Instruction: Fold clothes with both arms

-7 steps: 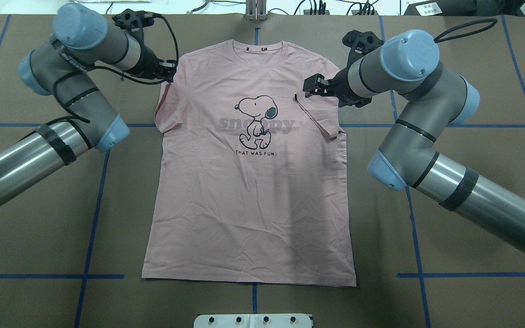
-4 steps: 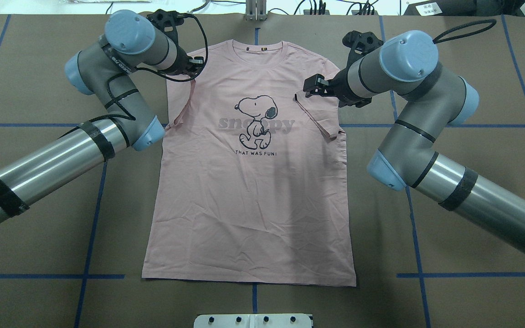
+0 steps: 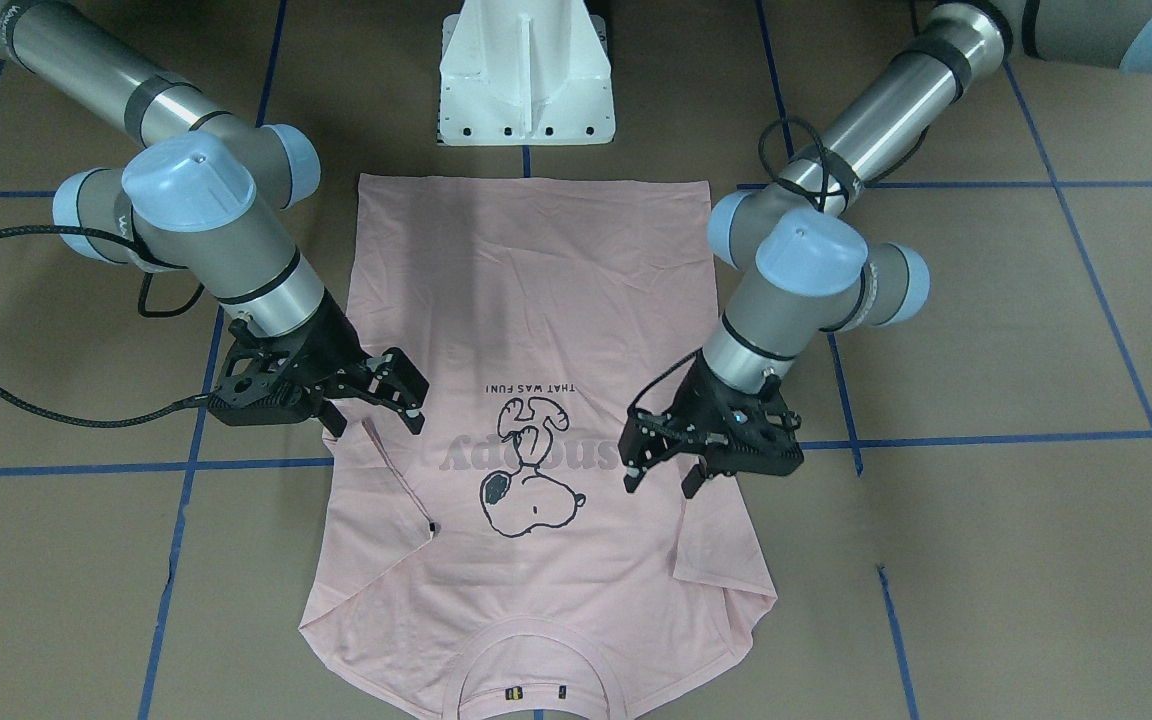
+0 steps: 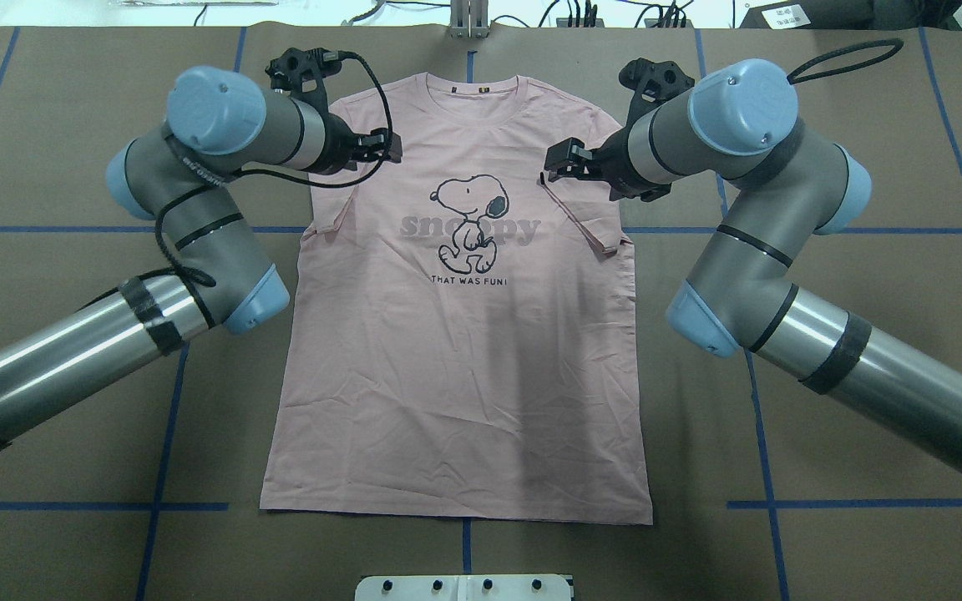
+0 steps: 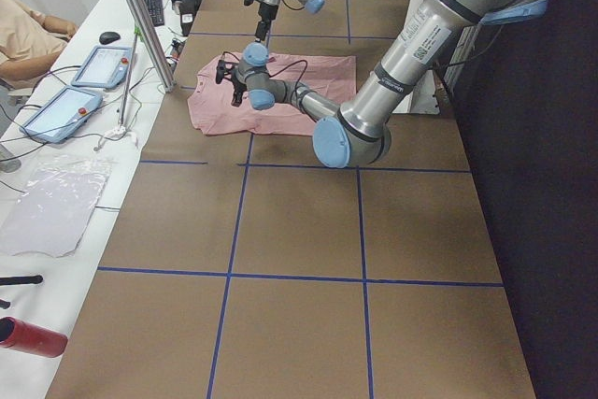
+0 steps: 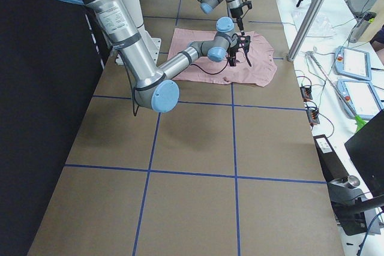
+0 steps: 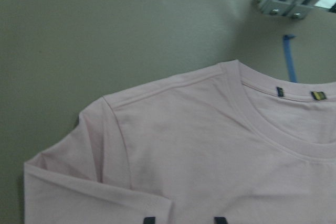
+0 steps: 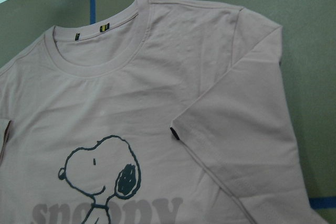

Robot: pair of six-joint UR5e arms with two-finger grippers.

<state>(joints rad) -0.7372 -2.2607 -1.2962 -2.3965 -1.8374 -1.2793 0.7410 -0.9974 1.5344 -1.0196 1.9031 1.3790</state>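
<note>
The pale pink T-shirt (image 4: 456, 376) lies flat and front up on the brown table, collar at the far edge, cartoon dog (image 4: 471, 219) showing. Both sleeves are turned inward onto the chest: the right sleeve (image 4: 585, 221) and the left sleeve (image 4: 326, 213). My left gripper (image 4: 389, 148) hovers open just over the folded left sleeve (image 3: 721, 545). In the left wrist view its fingertips (image 7: 149, 219) stand apart with only cloth below. My right gripper (image 3: 419, 400) is open above the right sleeve's corner (image 8: 176, 134), holding nothing.
The white pedestal base (image 3: 526, 75) stands at the robot's edge of the table, beyond the shirt's hem. Blue tape lines (image 4: 172, 392) cross the brown surface. An aluminium post (image 5: 140, 16) and a side desk with tablets (image 5: 98, 67) run along the far edge, where a person's arm (image 5: 28, 30) rests.
My left arm swung rightward, carrying the left sleeve from the shirt's outer edge over onto the chest. The right gripper shifted only slightly left above its folded sleeve.
</note>
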